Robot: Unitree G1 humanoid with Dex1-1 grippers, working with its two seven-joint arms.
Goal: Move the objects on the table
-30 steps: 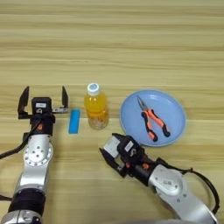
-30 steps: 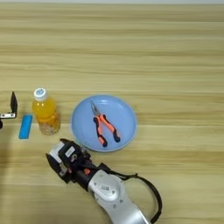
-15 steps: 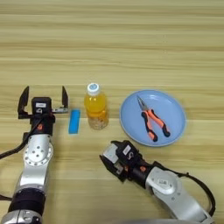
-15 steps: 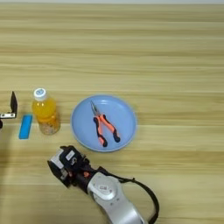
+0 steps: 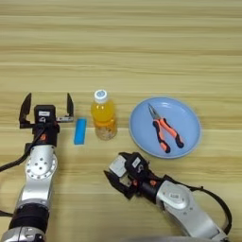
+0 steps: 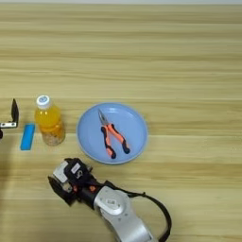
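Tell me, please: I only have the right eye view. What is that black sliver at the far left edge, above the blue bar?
Observer: It is one finger of the left gripper. The left eye view shows the whole gripper.
Operator: Is it holding something?
Observer: No. Its two fingers stand wide apart with nothing between them.
Operator: Where does its arm go?
Observer: The silver left arm runs down to the lower left corner, left of the blue bar.
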